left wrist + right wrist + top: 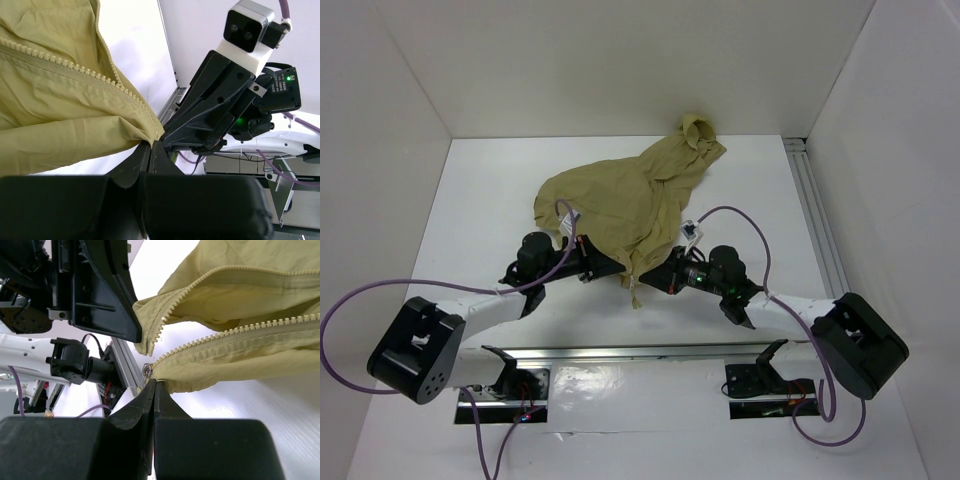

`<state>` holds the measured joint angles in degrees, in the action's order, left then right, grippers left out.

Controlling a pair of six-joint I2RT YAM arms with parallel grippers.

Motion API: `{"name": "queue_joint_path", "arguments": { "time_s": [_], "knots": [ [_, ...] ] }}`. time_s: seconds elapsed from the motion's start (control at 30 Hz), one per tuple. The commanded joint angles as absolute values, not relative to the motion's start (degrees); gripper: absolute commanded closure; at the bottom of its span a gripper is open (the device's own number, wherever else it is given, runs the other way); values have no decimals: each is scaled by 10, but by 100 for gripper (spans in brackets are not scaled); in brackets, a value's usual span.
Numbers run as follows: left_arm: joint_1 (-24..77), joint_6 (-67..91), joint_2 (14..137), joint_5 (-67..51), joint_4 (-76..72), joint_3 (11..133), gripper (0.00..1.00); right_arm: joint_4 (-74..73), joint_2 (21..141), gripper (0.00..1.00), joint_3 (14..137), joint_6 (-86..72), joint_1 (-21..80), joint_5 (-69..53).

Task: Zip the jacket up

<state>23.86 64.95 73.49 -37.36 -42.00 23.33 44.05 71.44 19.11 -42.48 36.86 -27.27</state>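
Note:
The olive-tan jacket lies crumpled on the white table, hood at the far end. My left gripper is shut on the bottom corner of one front edge, whose open zipper teeth run up to the left. My right gripper is shut on the bottom corner of the other front edge, just beside the metal zipper slider. Both grippers meet at the jacket's near hem, a little above the table. The two zipper halves are apart.
A metal rail runs along the table's right side. Another rail crosses at the near edge by the arm bases. White walls enclose the table on three sides. Purple cables loop off both arms.

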Motion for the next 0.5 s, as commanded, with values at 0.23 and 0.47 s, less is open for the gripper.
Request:
{"name": "queue_joint_path", "arguments": {
  "time_s": [0.23, 0.47],
  "knots": [
    [236, 651, 719, -376, -444, 243, 100, 470, 718, 100, 200, -410, 366, -278],
    [236, 651, 724, -381, -449, 238, 100, 470, 718, 100, 205, -410, 366, -278]
  ]
}}
